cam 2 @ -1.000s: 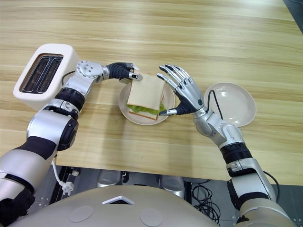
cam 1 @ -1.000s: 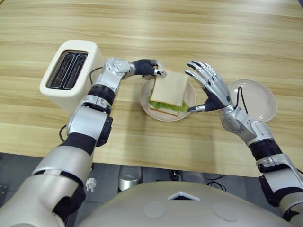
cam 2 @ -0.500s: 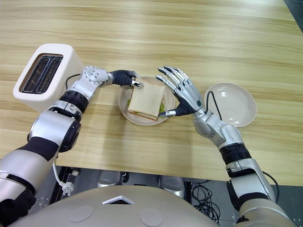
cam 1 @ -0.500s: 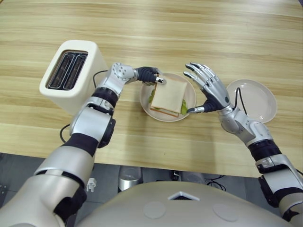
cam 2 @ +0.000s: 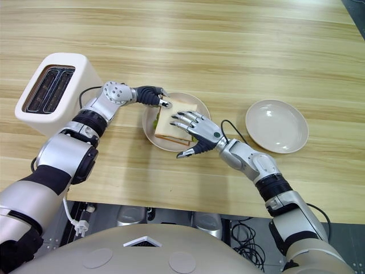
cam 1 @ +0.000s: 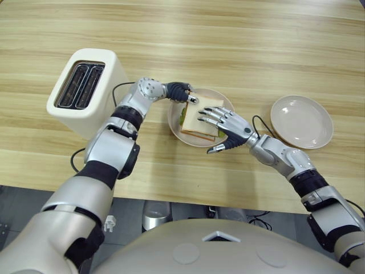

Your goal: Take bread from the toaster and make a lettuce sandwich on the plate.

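The sandwich [cam 1: 201, 113] lies flat on a cream plate [cam 1: 193, 142] in the middle of the table: a white bread slice on top, green lettuce [cam 1: 183, 118] peeking out at its left edge, and another slice below. My left hand [cam 1: 181, 91] is at the sandwich's far left corner, fingers curled on the corner of the top slice. With fingers spread and palm down, my right hand [cam 1: 226, 124] is over the sandwich's right half, its fingertips on the bread. The cream toaster [cam 1: 85, 88] stands to the left with dark slots.
A second, bare cream plate [cam 1: 301, 121] sits to the right of the sandwich plate. The toaster's black cord [cam 1: 117, 87] runs beside my left arm. Bare wooden table stretches beyond the plates, and its front edge is just below my arms.
The top slice, held tilted over the lettuce a second ago, was lowered flat onto the sandwich. My right hand swung down and left from upright beside the plate onto the bread.
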Available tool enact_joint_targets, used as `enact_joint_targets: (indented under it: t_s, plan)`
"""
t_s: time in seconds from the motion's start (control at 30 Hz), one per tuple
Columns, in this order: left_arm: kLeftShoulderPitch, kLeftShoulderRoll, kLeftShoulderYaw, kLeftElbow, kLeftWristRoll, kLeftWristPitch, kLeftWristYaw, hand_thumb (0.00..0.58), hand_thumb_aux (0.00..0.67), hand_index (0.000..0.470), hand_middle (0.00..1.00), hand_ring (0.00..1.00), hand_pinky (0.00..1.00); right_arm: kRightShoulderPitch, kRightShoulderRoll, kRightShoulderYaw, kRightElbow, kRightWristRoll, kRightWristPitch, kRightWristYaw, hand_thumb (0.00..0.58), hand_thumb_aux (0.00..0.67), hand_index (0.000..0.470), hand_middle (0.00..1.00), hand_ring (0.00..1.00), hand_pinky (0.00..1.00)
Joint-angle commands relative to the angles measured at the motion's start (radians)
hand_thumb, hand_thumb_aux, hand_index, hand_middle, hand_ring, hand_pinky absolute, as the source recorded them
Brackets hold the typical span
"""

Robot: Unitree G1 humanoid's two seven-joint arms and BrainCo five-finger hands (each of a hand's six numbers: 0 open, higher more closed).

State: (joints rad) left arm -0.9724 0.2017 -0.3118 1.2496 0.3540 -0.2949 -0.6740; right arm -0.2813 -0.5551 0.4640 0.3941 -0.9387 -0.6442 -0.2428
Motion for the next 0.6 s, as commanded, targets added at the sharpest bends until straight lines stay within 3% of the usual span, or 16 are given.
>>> enact_joint_targets:
  t_s: [0.03,0.13,0.17,0.2,0.33,0.47,0.5,0.53,0.57,0.6]
  plan:
    - [-0.003,-0.012,-0.019,0.005,0.019,-0.019,0.007,0.580,0.670,0.460,1.00,1.00,1.00,0.011,0.005,0.054,0.012,0.008,0.013,0.114,0.000,0.000,0.000,0.00,0.00,0.00]
    - [-0.005,-0.010,-0.027,0.003,0.032,-0.028,0.031,0.580,0.654,0.449,1.00,1.00,1.00,0.025,-0.001,0.066,0.003,0.040,0.023,0.197,0.000,0.000,0.000,0.00,0.00,0.00]
    - [-0.008,-0.009,-0.031,0.001,0.042,-0.032,0.050,0.491,0.407,0.280,1.00,1.00,1.00,0.029,-0.004,0.071,0.001,0.047,0.028,0.221,0.000,0.000,0.000,0.00,0.00,0.00]
    - [-0.014,-0.008,-0.033,-0.002,0.051,-0.037,0.076,0.000,0.000,0.000,1.00,1.00,1.00,0.033,-0.007,0.075,-0.001,0.050,0.031,0.240,0.000,0.000,0.000,0.00,0.00,0.00]
    - [-0.063,0.002,-0.019,-0.017,0.066,-0.052,0.233,0.000,0.000,0.000,1.00,1.00,1.00,0.045,-0.014,0.080,-0.013,0.061,0.044,0.284,0.000,0.000,0.000,0.00,0.00,0.00]
    - [-0.142,0.062,-0.134,-0.043,0.253,-0.046,0.587,0.000,0.000,0.000,1.00,1.00,1.00,0.050,-0.018,0.075,-0.015,0.070,0.051,0.287,0.000,0.000,0.000,0.00,0.00,0.00]
    - [-0.168,0.088,-0.210,-0.049,0.358,-0.003,0.714,0.000,0.000,0.000,0.90,0.90,0.90,0.049,-0.019,0.073,-0.014,0.070,0.053,0.285,0.000,0.000,0.000,0.00,0.00,0.00]
    - [-0.194,0.110,-0.278,-0.053,0.453,0.062,0.840,0.000,0.000,0.000,0.68,0.68,0.68,0.047,-0.019,0.072,-0.010,0.070,0.054,0.282,0.000,0.000,0.000,0.00,0.00,0.00]
    - [-0.217,0.128,-0.332,-0.058,0.533,0.141,0.962,0.000,0.000,0.000,0.45,0.45,0.45,0.044,-0.018,0.071,-0.002,0.069,0.054,0.276,0.000,0.000,0.000,0.00,0.00,0.00]
    - [-0.235,0.142,-0.375,-0.063,0.600,0.236,1.078,0.000,0.000,0.000,0.11,0.11,0.11,0.039,-0.017,0.068,0.010,0.069,0.055,0.267,0.000,0.000,0.000,0.00,0.00,0.00]
